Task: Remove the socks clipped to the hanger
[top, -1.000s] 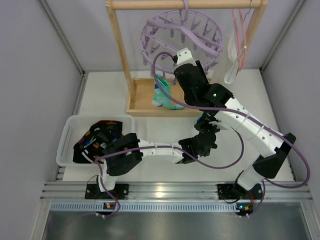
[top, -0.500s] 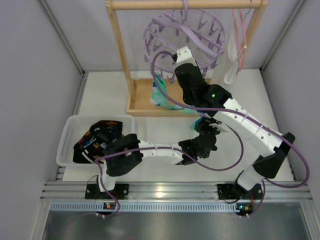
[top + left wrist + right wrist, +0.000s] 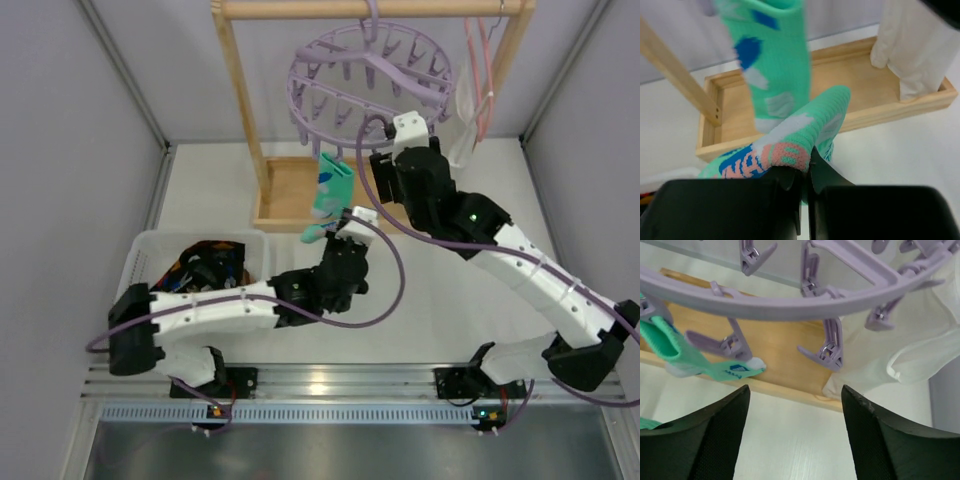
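The lavender round hanger (image 3: pixel 368 82) hangs from the wooden rack's bar. One teal-and-white sock (image 3: pixel 333 185) hangs clipped at its left side and also shows in the left wrist view (image 3: pixel 772 60) and the right wrist view (image 3: pixel 670 345). My left gripper (image 3: pixel 336 240) is shut on a second teal sock (image 3: pixel 790 145) with pink and blue marks, just below and in front of the hanging one. My right gripper (image 3: pixel 397 152) is open and empty under the hanger ring (image 3: pixel 790 307), with its fingers (image 3: pixel 705 440) spread wide below empty pegs.
A white basket (image 3: pixel 135 270) at the left holds several dark and patterned socks (image 3: pixel 205 265). The rack's wooden tray base (image 3: pixel 855 85) lies behind the held sock. A long white cloth (image 3: pixel 910 350) and a thin pink hanger (image 3: pixel 484 70) hang at the right.
My left gripper has swung left and up with the teal sock, to just under the hanging sock. My right gripper has moved right, away from the hanging sock, under the ring's right side.
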`<state>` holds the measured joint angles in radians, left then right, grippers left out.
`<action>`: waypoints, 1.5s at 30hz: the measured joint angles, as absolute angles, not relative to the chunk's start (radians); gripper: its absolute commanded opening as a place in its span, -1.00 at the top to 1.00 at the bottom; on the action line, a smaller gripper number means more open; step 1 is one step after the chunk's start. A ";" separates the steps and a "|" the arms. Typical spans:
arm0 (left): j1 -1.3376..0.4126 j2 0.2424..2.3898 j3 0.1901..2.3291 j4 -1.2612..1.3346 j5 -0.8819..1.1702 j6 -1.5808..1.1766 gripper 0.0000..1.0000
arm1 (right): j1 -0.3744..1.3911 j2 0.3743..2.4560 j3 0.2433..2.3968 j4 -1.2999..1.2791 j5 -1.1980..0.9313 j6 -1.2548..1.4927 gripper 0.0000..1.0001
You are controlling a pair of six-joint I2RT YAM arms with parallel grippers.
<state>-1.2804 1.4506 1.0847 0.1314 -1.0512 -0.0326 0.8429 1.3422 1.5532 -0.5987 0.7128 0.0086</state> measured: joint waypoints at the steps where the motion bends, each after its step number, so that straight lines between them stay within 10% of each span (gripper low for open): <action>1: -1.274 1.388 1.085 0.071 -1.064 -0.084 1.00 | 0.841 1.308 1.528 -0.598 0.696 0.025 -0.49; 9: -1.150 1.049 1.080 -0.382 -1.055 -0.349 1.00 | 0.815 1.026 1.333 -0.568 0.603 0.127 -0.57; 27: 0.064 0.921 1.121 -0.738 -0.576 -0.422 1.00 | 0.795 0.894 1.174 -0.537 0.557 0.180 -0.64; 45: 0.118 0.925 0.873 -0.681 -0.333 -0.565 1.00 | 0.748 0.855 1.065 -0.463 0.437 0.181 -0.65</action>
<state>0.1177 0.9249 0.8734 -0.6807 -0.3328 -0.5652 0.7483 0.8551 1.0649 -0.4633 0.4374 0.1810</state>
